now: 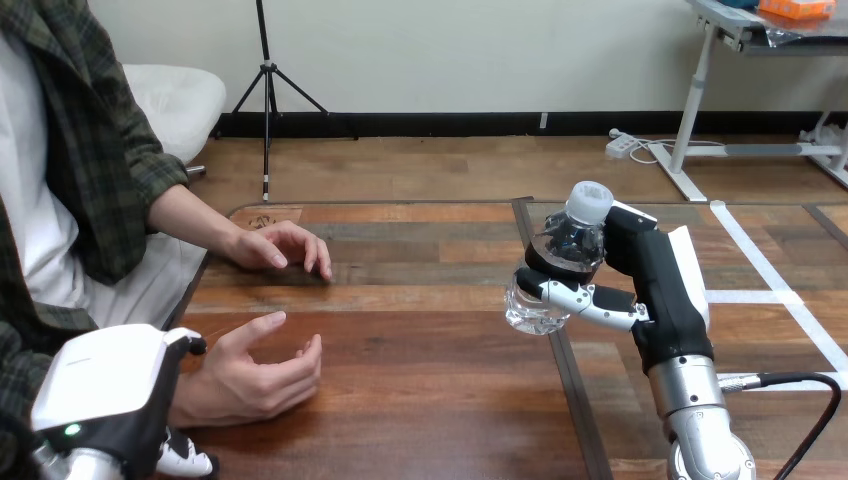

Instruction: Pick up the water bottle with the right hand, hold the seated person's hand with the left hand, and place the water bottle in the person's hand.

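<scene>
A clear water bottle (572, 236) with a white cap is lifted off the wooden table (420, 400), tilted with its cap up and to the right. My right hand (650, 290) is shut on it, fingers wrapped round its middle. At the lower left my left hand (110, 395) is at the person's wrist, thumb over the top and fingers open beneath it. That person's hand (255, 370) lies on its edge, thumb up, with loosely bent fingers, well to the left of the bottle.
The person's other hand (280, 248) rests palm down on the table further back. A dark seam (562, 370) runs front to back under the bottle. White tape lines (770, 275) mark the right part of the table.
</scene>
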`<state>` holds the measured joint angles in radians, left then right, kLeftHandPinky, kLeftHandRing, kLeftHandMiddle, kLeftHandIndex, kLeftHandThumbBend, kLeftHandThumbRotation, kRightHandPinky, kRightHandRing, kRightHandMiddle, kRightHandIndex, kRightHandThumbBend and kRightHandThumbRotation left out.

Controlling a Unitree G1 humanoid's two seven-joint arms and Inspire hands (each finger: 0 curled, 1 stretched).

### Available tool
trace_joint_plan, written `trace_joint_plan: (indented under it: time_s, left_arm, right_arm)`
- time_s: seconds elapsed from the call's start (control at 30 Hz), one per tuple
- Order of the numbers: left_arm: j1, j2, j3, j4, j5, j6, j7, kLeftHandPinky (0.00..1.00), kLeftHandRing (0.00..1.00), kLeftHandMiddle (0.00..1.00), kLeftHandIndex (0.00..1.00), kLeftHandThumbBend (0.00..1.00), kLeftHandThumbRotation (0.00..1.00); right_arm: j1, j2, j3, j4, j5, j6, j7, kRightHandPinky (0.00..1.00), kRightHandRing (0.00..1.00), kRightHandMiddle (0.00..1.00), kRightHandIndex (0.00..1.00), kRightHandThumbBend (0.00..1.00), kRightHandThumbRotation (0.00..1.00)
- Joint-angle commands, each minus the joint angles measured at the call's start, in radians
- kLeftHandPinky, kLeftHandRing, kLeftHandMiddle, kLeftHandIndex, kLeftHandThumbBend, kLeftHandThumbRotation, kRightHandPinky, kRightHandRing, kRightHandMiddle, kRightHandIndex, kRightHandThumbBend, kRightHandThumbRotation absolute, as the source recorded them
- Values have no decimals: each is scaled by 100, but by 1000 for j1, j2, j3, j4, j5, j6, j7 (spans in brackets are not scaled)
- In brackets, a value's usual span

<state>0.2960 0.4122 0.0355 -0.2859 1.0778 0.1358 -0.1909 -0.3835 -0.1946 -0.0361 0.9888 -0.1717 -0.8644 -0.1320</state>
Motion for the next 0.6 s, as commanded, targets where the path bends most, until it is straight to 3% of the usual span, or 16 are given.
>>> trace_joint_plan:
  time_s: [0.0,0.27,0.57]
  left_arm:
    - [-70,33,-32,12,31,20,-13,75,80,83,78,91,0]
    - [-90,44,-68,37,62,47,-27,75,79,82,78,90,0]
    - [-110,50,-99,101,67,41,34,73,77,80,76,88,0]
  right_arm:
    - [-59,-6,-12,-50,20,-31,0,41,44,49,54,72,0]
    - [-60,-5,-13,-51,27,-26,6,41,44,49,54,72,0]
    - [-62,-5,-15,-50,33,-24,12,41,44,49,54,72,0]
